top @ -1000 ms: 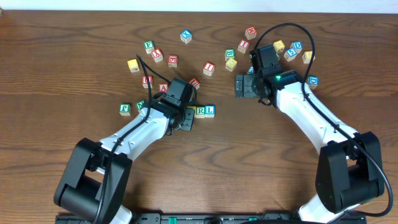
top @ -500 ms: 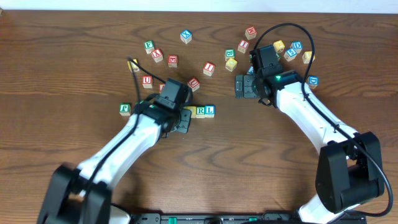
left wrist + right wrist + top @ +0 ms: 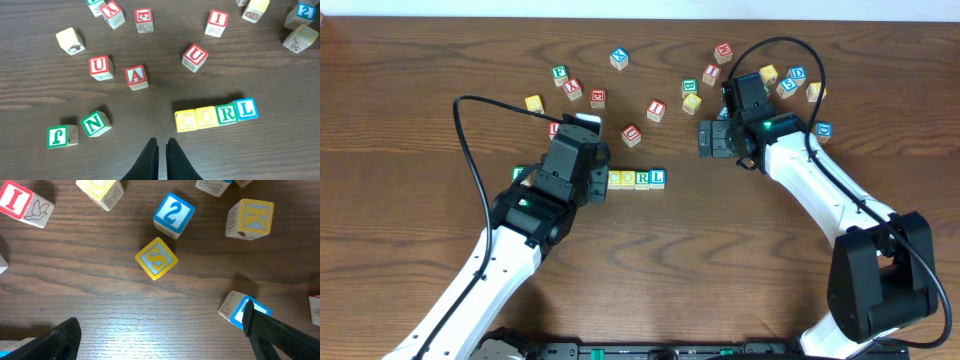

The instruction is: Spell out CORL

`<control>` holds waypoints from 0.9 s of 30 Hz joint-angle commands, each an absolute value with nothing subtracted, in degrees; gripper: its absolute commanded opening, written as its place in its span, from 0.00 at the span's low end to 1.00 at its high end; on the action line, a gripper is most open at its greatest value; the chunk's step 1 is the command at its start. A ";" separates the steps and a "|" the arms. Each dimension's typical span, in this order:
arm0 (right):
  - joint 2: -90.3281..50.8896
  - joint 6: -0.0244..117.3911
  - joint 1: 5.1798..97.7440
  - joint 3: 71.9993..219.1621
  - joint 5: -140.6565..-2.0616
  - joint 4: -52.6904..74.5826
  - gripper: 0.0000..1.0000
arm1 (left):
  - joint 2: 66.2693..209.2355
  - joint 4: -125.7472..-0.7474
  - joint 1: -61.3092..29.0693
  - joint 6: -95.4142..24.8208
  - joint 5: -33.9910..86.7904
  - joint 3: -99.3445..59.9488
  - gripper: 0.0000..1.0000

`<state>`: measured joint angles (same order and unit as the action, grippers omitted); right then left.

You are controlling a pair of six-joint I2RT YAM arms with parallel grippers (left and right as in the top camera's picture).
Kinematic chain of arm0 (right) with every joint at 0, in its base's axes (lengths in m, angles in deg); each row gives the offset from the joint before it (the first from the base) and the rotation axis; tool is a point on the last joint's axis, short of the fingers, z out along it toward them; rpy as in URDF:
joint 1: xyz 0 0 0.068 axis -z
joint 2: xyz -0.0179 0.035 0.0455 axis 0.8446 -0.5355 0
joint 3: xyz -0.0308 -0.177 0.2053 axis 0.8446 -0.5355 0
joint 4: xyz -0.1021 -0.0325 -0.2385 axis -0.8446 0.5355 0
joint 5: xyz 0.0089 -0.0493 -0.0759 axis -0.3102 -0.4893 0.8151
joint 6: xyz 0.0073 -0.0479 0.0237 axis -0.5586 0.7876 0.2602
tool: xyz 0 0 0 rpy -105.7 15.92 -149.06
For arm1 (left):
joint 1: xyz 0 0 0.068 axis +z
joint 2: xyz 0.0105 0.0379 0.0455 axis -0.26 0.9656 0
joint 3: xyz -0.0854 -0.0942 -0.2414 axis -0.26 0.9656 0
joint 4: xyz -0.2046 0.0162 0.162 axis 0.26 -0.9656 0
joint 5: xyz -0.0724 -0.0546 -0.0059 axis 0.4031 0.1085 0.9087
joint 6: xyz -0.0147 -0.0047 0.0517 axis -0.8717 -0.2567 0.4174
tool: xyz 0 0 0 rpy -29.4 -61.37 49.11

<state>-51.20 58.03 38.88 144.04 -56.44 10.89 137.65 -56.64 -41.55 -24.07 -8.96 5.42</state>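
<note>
The four cubes stand in a touching row on the table: yellow C (image 3: 186,120), yellow O (image 3: 206,117), green R (image 3: 226,113) and blue L (image 3: 246,108). From overhead the row runs from the yellow cubes (image 3: 617,179) to the R (image 3: 643,179) and the L (image 3: 658,178). My left gripper (image 3: 162,144) is shut and empty. It hangs above bare wood just left of the row's C end, apart from it, and shows overhead too (image 3: 601,184). My right gripper (image 3: 165,335) is open and empty, far to the right of the row (image 3: 708,140).
Loose cubes lie behind and left of the row: red U (image 3: 194,56), red A (image 3: 136,76), red U (image 3: 100,67), green N (image 3: 96,123), green J (image 3: 62,136). Near the right gripper lie yellow S (image 3: 156,258), blue 2 (image 3: 173,215), K (image 3: 250,219) and a blue cube (image 3: 239,310) by its right finger.
My left arm has pulled back to the left from over the row, uncovering the two yellow cubes. The right arm has not moved.
</note>
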 commanded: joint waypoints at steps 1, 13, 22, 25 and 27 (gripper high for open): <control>-50.22 58.53 39.21 144.02 -54.45 10.94 0.99 | 137.26 -56.46 -41.51 -23.26 -11.54 5.70 0.07; -50.22 58.51 39.21 144.02 -54.45 10.89 0.99 | 137.30 -57.27 -41.51 -23.26 -11.59 5.70 0.07; -50.22 58.51 39.21 144.02 -54.47 10.91 0.99 | 137.30 -56.85 -41.51 -23.29 -13.95 5.70 0.22; -50.22 58.49 39.21 144.02 -54.50 10.91 0.99 | 137.30 -56.88 -41.51 -23.29 -13.93 5.70 0.08; -50.22 58.49 39.19 144.02 -54.93 10.89 0.93 | 137.30 -56.90 -41.51 -23.26 -13.95 5.70 0.07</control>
